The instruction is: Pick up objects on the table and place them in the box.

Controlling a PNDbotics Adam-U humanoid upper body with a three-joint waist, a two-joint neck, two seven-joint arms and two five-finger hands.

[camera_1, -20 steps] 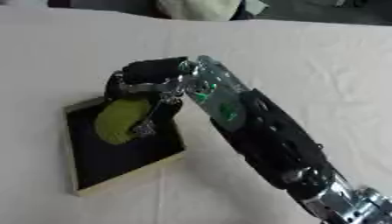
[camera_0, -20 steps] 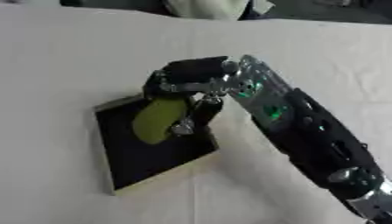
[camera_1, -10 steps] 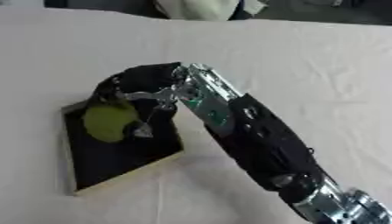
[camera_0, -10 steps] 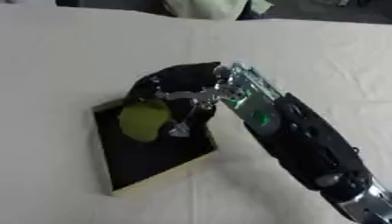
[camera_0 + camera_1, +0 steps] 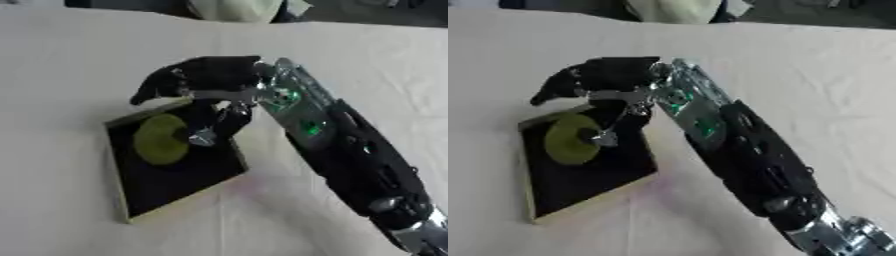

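Note:
A shallow black box [image 5: 175, 181] with a tan rim lies askew on the white table, left of centre. A flat, round yellow-green object [image 5: 159, 140] lies inside it, in the upper left part. My right hand [image 5: 210, 75] hovers over the box's upper edge, its arm coming in from the lower right. Its fingers [image 5: 150, 91] stretch out to the left above the object and are open. The thumb [image 5: 210, 131] points down beside the object's right edge; whether it touches is unclear. My left hand shows in neither view.
A pale cream bundle [image 5: 234, 9] sits at the table's far edge, against a dark background. White cloth [image 5: 61, 70] covers the table all around the box. My right forearm [image 5: 350, 155] crosses the table to the right of the box.
The yellow-green object was already in the box, with my right hand's fingers curled over it; it still lies there. The fingers have straightened and lifted off it toward the upper left.

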